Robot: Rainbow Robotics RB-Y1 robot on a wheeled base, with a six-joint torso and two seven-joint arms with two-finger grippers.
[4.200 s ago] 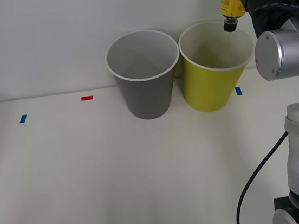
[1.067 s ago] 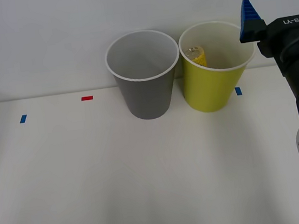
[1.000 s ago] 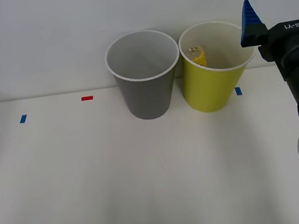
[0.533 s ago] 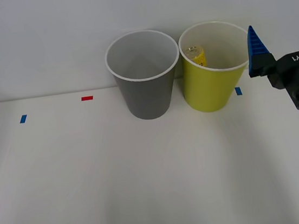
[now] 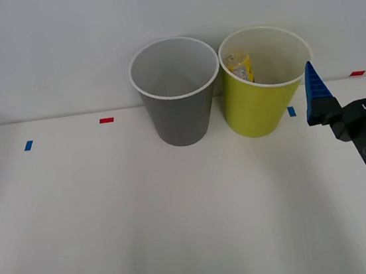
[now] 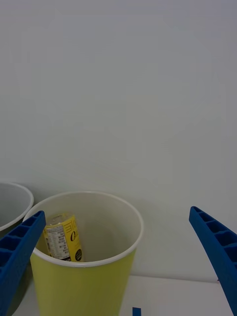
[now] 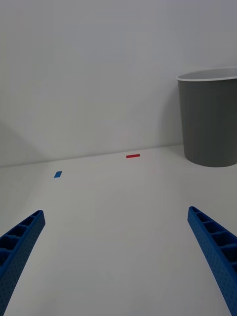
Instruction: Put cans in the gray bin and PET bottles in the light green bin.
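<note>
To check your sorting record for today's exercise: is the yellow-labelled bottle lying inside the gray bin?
No, the yellow-labelled bottle leans against the inner wall of the light green bin, beside the gray bin.

Your front camera looks down from above at the table (image 5: 111, 206); your right wrist camera faces the light green bin (image 6: 84, 276) closely (both share it).

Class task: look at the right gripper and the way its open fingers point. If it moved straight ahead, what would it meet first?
Probably the light green bin, which holds the PET bottle. The right gripper points at it with open fingers, though depth is unclear.
</note>
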